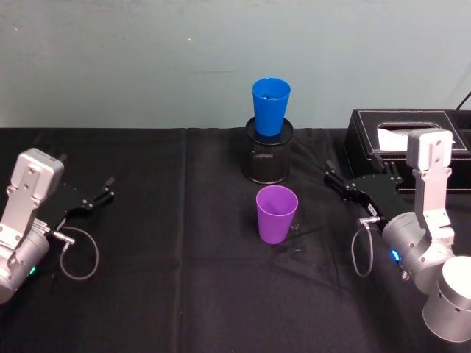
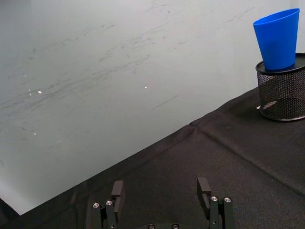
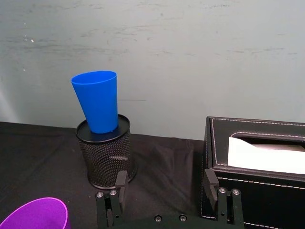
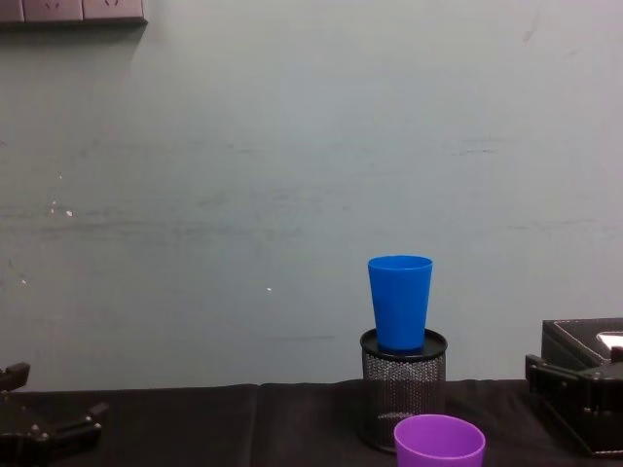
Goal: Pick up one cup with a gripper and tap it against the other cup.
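The purple cup (image 1: 277,213) stands upright on the black tablecloth, mid-table. Just behind it the blue cup (image 1: 271,107) stands upright on top of a black mesh holder (image 1: 267,158). My right gripper (image 1: 330,172) is open and empty, low to the right of the purple cup and well apart from it. In the right wrist view its left finger overlaps the mesh holder, with the blue cup (image 3: 97,101) above and the purple cup's rim (image 3: 35,213) at a lower corner. My left gripper (image 1: 107,189) rests open and empty at the far left.
A black tissue box (image 1: 402,131) with white tissue showing stands at the back right, close behind the right arm. A pale wall runs along the table's far edge. Bare black cloth (image 1: 176,243) lies between the left gripper and the cups.
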You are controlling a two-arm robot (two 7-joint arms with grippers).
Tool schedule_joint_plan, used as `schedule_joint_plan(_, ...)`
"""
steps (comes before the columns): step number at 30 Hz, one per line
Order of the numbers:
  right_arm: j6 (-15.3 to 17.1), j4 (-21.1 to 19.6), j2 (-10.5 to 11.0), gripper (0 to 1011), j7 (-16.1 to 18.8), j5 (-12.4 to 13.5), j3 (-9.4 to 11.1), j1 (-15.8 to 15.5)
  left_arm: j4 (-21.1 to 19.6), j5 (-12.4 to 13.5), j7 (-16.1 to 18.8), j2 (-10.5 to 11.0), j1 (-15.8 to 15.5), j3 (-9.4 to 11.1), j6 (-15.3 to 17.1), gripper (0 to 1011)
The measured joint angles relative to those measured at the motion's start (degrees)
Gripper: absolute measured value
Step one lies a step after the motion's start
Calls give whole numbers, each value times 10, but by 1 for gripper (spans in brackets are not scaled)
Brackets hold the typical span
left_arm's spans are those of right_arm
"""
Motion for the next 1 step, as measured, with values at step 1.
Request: schedule_joint_plan(1,0,0,0,1003,0,0,0,0,0,0,0,0,0,0,0,1000)
